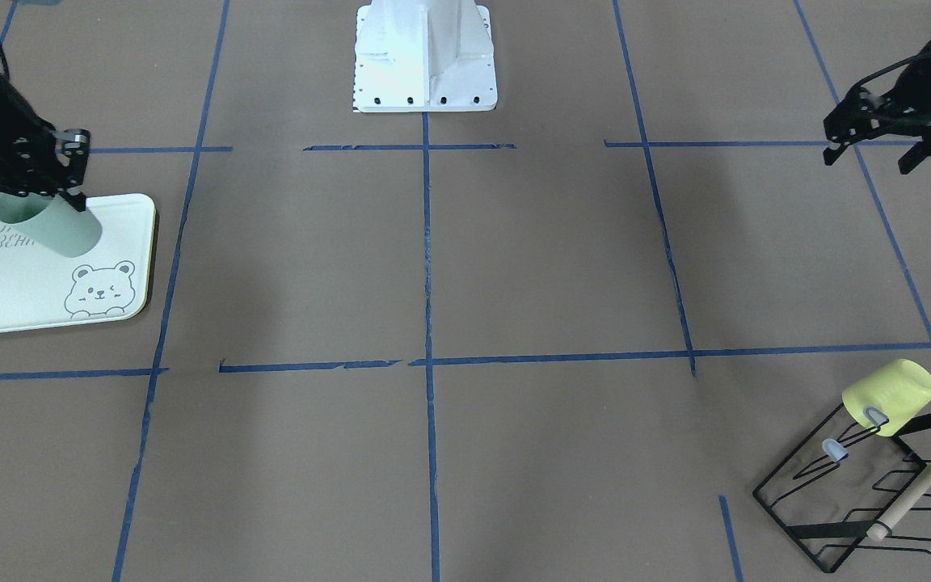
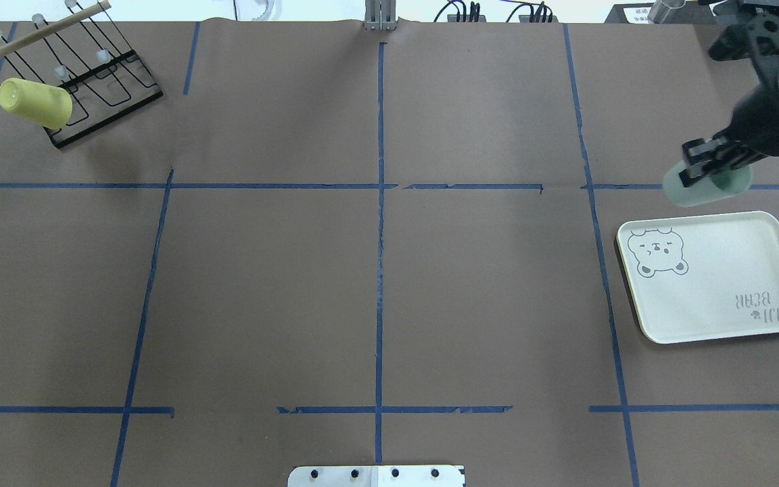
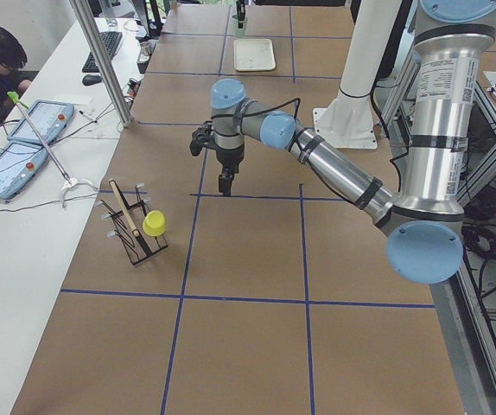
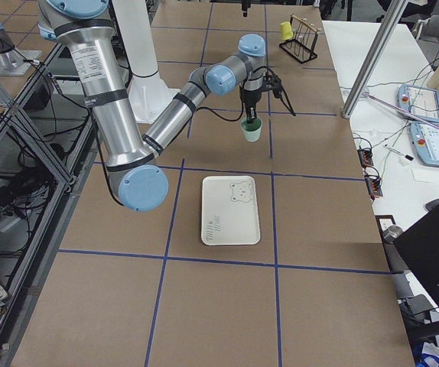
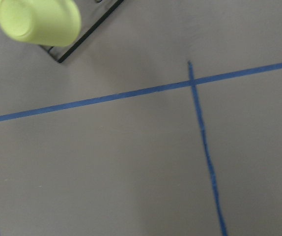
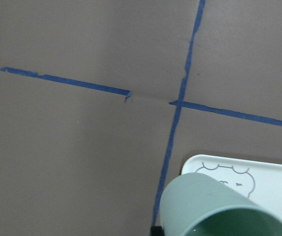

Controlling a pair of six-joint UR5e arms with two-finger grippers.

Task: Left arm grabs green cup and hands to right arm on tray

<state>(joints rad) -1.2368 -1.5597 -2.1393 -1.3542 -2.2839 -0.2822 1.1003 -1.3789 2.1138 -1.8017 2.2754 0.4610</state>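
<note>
— Where's the small, matte, pale mint green cup [image 1: 52,228] got to?

— It's up in the black two-fingered right claw [image 1: 49,194]. The claw is pinched on the rim, one finger inside the mouth and one down the outside wall. The cup hangs tilted, with its mouth up toward the wrist.

— So is it on the pale cream-green rectangular tray [image 1: 13,291], the one with the grey bear drawing?

— No, it isn't resting on it. From behind the robot, the green cup [image 2: 704,189] shows just past the far long edge of the tray [image 2: 714,291]. From across the room it overlaps the tray's back edge. It looks clear of the brown paper surface [image 1: 514,259] with its blue tape squares, though I can't tell how high.

— And the other arm?

— The left claw [image 1: 874,153] is well apart from all that, at the opposite end. Its fingers are spread wide with nothing between them.

— Is there anything over on that side?

— A pale yellow plastic cup [image 1: 890,394] is tipped over a prong of a black wire drying rack [image 1: 829,531]. A light wooden rod [image 1: 930,470] lies slanted across the rack.
</note>
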